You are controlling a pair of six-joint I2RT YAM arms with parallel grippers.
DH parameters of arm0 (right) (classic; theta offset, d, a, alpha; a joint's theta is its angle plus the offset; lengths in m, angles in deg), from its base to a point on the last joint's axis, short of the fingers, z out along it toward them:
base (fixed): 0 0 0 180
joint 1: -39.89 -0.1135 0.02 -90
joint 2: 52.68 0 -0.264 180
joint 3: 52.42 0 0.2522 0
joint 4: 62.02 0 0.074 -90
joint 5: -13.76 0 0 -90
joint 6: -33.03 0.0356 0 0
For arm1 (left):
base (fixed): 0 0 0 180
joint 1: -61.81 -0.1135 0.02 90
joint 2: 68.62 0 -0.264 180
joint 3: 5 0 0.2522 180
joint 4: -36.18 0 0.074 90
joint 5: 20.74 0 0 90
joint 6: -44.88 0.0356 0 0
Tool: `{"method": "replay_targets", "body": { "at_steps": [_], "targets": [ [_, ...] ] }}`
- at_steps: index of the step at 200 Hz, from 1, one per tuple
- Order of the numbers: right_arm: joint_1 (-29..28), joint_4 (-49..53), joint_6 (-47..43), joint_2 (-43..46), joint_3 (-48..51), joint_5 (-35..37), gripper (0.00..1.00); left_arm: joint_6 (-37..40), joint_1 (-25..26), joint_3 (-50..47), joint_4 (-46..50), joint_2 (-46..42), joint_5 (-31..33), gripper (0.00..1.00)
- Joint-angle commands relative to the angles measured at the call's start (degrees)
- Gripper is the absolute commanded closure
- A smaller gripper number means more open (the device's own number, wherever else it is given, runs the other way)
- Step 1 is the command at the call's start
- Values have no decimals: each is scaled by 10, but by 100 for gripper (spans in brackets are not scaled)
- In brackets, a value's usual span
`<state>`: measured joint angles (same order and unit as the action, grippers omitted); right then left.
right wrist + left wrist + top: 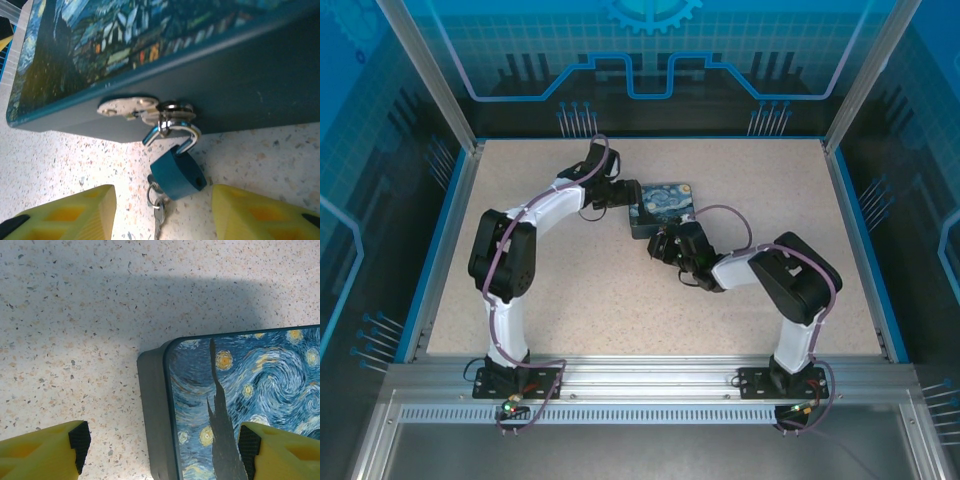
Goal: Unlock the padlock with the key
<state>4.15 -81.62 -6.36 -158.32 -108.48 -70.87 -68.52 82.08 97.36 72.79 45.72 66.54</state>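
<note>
Padlock [176, 175] hung on the tin [125, 30] by its hasp [125, 107], key [158, 219] seemingly in it; your right gripper [164, 212] stood spread either side, left gripper [164, 442] spread over the tin's corner.

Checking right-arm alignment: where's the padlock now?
Right wrist view: the padlock hangs by its shackle from the hasp on the painted tin, body on the table, between the right fingers.

The overhead camera looks down from high behind the near edge over the whole table [770, 220]. The left wrist camera hangs close above a corner of the painted tin [250, 390]; the right wrist camera faces that tin's side wall, low and near the padlock [176, 175].
</note>
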Motion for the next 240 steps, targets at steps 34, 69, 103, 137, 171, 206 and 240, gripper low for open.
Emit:
{"method": "replay_targets", "body": {
  "at_steps": [34, 69, 103, 137, 171, 206, 240],
  "targets": [
    [2, 50, -12, -46, -27, -7, 46, 13, 6, 15, 5, 11, 1, 20],
    [2, 23, -18, -50, -16, -23, 53, 10, 7, 14, 3, 13, -2, 20],
    [5, 7, -17, -60, -12, -30, 65, 11, 6, 12, 1, 14, -2, 20],
    [8, 5, -15, -61, -10, -30, 71, 9, 6, 11, -2, 14, -5, 20],
    [12, 0, -11, -57, -2, -30, 81, 10, 6, 9, -1, 14, -7, 20],
    [19, -9, -5, -52, 7, -41, 92, 15, 6, 0, -1, 14, -3, 20],
    [28, -26, 6, -44, 19, -61, 100, 20, 8, -19, -3, 13, 8, 20]
  ]
}}
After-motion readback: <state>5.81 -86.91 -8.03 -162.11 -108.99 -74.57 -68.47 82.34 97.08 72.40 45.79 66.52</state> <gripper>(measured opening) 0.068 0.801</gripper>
